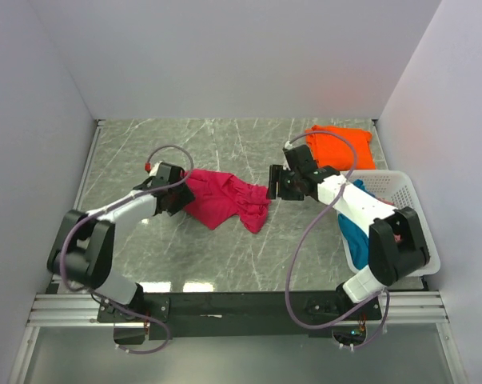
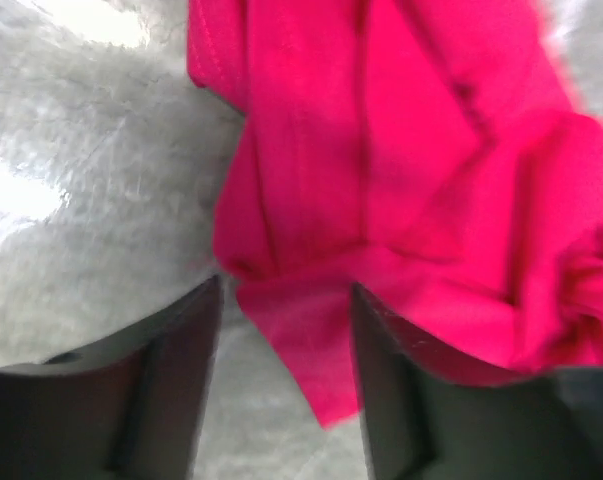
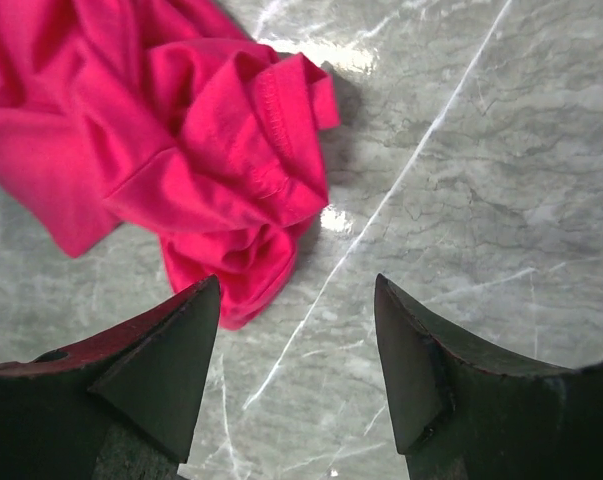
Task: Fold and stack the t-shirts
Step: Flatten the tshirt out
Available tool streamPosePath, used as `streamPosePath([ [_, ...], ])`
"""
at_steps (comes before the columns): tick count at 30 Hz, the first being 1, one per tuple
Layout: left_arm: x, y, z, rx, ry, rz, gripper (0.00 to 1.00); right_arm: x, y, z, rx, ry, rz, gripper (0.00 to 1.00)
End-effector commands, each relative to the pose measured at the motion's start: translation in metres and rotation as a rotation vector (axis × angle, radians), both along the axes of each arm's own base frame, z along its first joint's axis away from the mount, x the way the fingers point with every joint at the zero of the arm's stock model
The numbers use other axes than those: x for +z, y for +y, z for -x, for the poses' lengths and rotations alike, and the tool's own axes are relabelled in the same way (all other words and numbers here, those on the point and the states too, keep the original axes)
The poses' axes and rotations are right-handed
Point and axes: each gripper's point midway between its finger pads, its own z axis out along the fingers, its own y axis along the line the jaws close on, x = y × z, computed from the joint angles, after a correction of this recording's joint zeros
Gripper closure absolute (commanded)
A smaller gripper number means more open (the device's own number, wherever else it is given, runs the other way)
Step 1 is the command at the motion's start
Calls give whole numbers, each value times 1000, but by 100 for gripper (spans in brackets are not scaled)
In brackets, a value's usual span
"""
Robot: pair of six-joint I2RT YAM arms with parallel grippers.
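Only the overhead view shows the orange t-shirt (image 1: 340,146) and basket (image 1: 404,192). Up close, the left fingers (image 2: 151,400) stand apart, straddling the edge of the crimson t-shirt (image 2: 401,200). The right fingers (image 3: 156,365) gape over open bench (image 3: 481,180).

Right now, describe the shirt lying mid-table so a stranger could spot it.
On the grey marbled tabletop, look at its middle. A crumpled crimson-magenta cloth t-shirt lies there in the open; the bright orange t-shirt sits at the far right, and the teal-blue cloth is inside the white lattice basket.

The right claw (image 3: 297,300) gapes (fingers well apart) above the grey marble bench (image 3: 481,170), just beside the crumpled crimson t-shirt (image 3: 171,140).
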Motion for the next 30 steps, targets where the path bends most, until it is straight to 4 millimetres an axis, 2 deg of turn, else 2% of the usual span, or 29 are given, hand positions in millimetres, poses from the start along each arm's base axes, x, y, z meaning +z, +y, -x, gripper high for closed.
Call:
streamPosePath([
  [1,-4,-12,-22,-52,-21,33,44,7,9,-15,-15,-39,-34,30],
  [2,-7,-14,-23,-60,-13,36,58,6,10,-17,-20,-40,-37,30],
  [4,-11,-17,-21,-68,0,46,79,2,12,-20,-29,-26,-42,31],
  [5,-11,-17,-20,-72,1,49,99,1,15,-22,-27,-29,-50,31],
  [12,7,0,-10,-25,-59,9,99,-9,35,-24,36,18,-95,31],
  [15,25,7,-4,-8,-111,5,99,-15,42,-27,45,34,-114,31],
  [17,31,9,-3,-6,-129,4,99,-15,48,-32,51,35,-130,32],
  [21,38,11,1,-5,-147,8,99,-34,58,-37,52,82,-139,35],
  [25,43,15,1,10,-152,-11,99,-37,67,-34,71,99,-175,56],
  [27,48,16,-1,17,-166,-13,99,-30,74,-26,111,106,-220,76],
  [29,52,17,-2,22,-175,-16,99,-19,76,-23,124,79,-247,100],
  [30,57,17,-3,24,-190,-12,99,-14,75,-24,123,64,-245,100],
])
